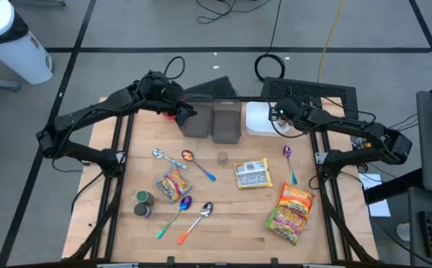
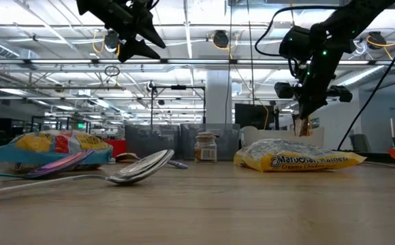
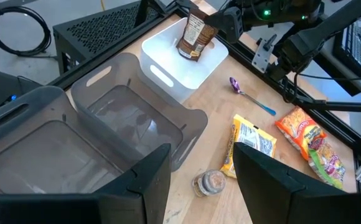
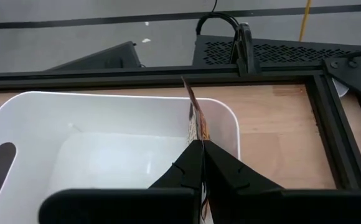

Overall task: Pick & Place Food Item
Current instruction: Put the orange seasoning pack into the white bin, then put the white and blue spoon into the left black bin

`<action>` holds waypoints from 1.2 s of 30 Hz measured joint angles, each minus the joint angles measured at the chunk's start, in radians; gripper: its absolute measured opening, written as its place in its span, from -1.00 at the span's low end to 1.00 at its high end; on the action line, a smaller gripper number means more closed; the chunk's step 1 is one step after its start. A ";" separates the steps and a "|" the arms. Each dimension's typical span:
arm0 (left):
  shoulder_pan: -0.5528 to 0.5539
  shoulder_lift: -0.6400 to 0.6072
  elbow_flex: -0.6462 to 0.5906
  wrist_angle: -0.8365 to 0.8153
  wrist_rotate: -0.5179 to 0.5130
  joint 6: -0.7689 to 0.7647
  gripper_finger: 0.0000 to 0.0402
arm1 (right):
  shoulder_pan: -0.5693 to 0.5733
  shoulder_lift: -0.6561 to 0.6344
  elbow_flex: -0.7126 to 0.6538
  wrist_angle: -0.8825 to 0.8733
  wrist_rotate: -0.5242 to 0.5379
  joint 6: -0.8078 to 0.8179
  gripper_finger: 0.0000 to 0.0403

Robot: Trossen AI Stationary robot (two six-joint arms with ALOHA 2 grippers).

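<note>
While the right hand (image 4: 200,163) holds a brown food packet (image 3: 193,38) pinched above the white bin (image 3: 187,62), only the release seems left; the left hand (image 3: 196,180), half open and empty, waits above the grey bins (image 3: 106,118) beside that bin.

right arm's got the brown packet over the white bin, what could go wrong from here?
1. The right gripper pinches only the brown packet's thin edge; it may slip or swing early.
2. It hangs near the white bin's wall, so release could drape it over the rim.
3. Left gripper hovers open over the grey bins, close by.
</note>
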 joint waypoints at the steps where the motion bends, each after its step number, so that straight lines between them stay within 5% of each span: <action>1: 0.000 0.000 0.000 0.000 0.000 0.000 -0.10 | 0.000 0.000 0.000 0.000 0.000 0.000 -1.00; 36: 0.000 0.000 0.000 0.001 0.000 0.000 -0.09 | 0.000 -0.031 0.000 0.017 -0.001 -0.081 -0.70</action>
